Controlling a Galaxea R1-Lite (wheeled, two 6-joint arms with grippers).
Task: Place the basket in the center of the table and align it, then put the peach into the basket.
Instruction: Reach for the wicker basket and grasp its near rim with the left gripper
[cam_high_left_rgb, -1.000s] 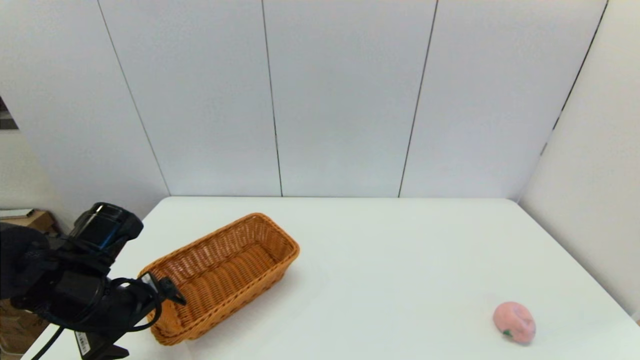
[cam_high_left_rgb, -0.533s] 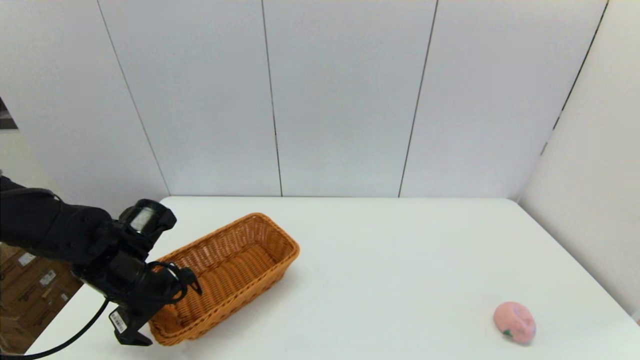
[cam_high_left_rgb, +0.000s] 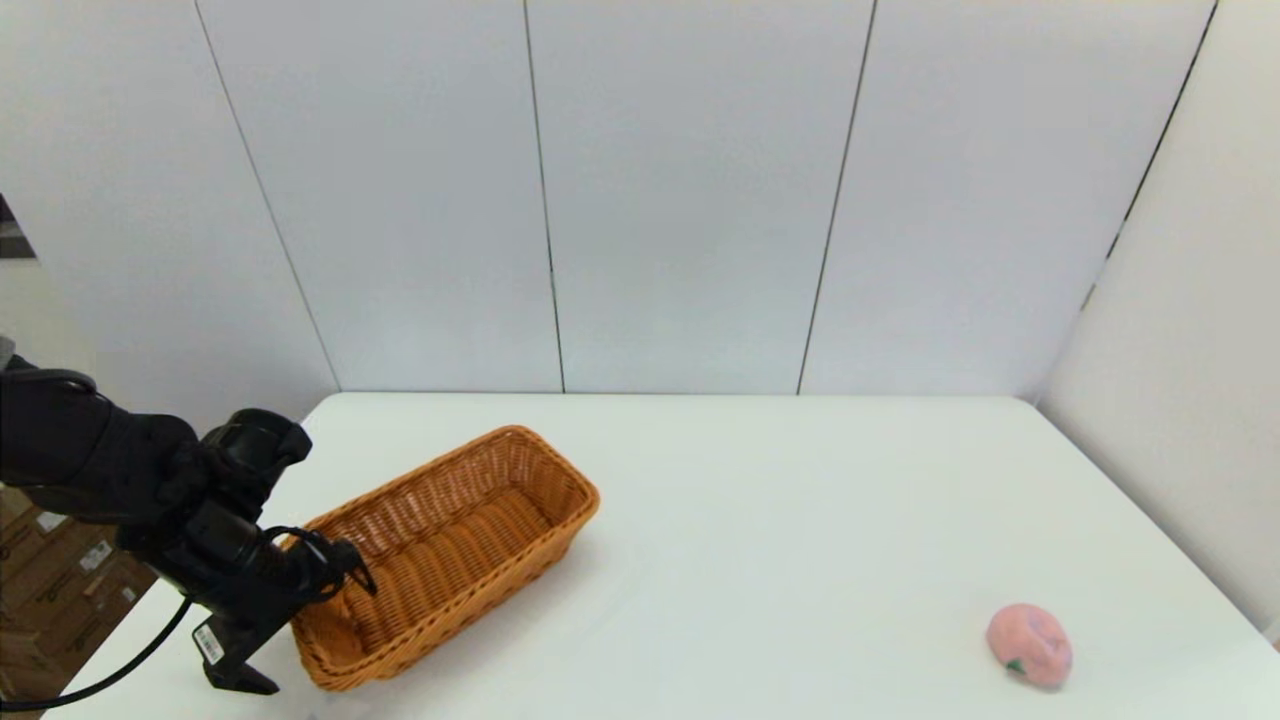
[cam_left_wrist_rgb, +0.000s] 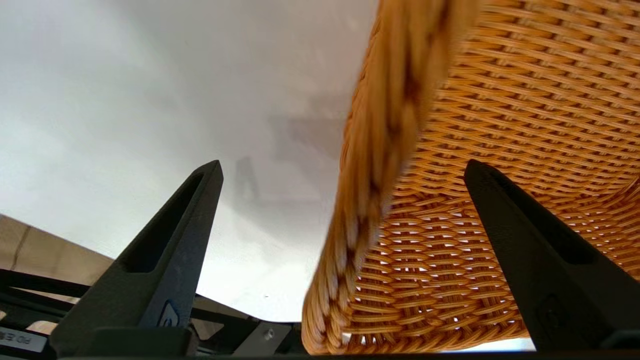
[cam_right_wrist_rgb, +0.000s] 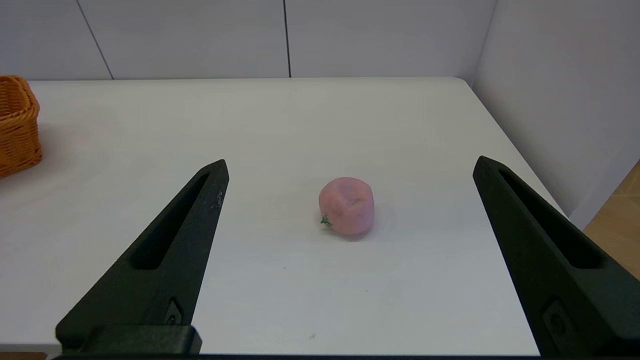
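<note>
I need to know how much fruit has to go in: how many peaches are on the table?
1. The only peach lies on the table near its front right corner, far from the basket at the left. Nothing shows inside the basket.

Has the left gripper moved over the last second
Yes. In the head view the left gripper has shifted slightly at the basket's near-left end, open jaws straddling its rim. The basket itself stayed put.

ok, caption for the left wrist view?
Open left end effector straddling the wicker basket rim on the white table.
</note>
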